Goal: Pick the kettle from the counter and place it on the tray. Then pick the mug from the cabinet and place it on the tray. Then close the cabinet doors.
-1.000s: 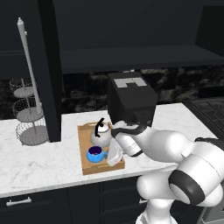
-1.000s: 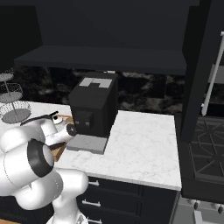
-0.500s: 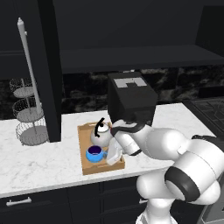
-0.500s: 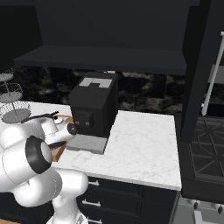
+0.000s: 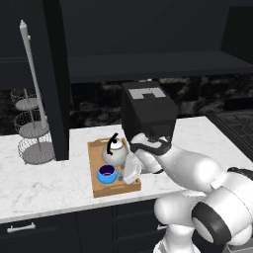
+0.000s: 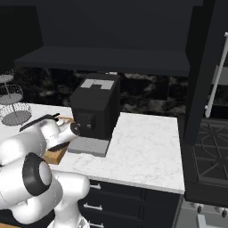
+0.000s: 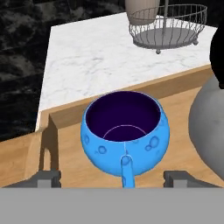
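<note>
Mug (image 7: 124, 131) on tray (image 7: 65, 144); kettle (image 7: 210, 127) beside; wire basket stand (image 7: 168, 24) behind.

Black coffee machine (image 6: 95, 111) on the marble counter (image 6: 147, 147), tray (image 6: 57, 153) corner beside it.

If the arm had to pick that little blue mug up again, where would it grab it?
Probably by the side handle of the mug. It stands upright on the tray with the handle pointing toward the gripper, whose jaws are open on either side of it. The kettle crowds one flank, so the handle side is freer.
</note>
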### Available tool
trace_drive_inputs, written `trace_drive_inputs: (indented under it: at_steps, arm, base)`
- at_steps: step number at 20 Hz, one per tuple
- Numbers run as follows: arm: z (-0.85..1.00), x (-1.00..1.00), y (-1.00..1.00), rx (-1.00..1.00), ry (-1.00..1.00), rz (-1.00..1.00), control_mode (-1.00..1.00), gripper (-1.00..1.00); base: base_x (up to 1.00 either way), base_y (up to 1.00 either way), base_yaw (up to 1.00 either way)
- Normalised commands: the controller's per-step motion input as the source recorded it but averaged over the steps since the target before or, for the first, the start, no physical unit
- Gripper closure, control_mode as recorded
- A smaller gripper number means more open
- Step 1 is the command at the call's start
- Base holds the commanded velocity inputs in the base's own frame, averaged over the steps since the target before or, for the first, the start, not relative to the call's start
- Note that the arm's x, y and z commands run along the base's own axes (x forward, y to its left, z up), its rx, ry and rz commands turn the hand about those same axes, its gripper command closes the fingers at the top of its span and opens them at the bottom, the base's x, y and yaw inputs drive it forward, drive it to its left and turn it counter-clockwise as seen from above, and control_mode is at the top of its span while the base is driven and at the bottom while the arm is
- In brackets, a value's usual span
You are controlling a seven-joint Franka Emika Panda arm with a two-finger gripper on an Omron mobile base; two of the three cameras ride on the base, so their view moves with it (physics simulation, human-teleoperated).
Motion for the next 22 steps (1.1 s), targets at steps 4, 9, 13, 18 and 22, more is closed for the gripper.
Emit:
trace_drive_inputs:
  at_steps: [4,9,13,18,22]
  arm:
    - [0.75,-0.51,-0.06,0.0,0.0,-0.03,-1.0,-1.0]
    - [0.99,-0.6,-0.04,0.0,0.02,-0.11,-1.0,-1.0]
    - [1.0,-0.66,-0.18,0.0,0.21,-0.23,-1.0,-1.0]
    - [0.57,-0.4,-0.02,-0.03,0.34,-0.32,-1.0,-1.0]
    - [0.0,0.0,0.0,-0.02,0.07,-0.09,-1.0,-1.0]
  base:
    - [0.0,0.0,0.0]
    - [0.0,0.0,0.0]
    - [0.0,0.0,0.0]
    - [0.0,0.0,0.0]
    - [0.0,0.0,0.0]
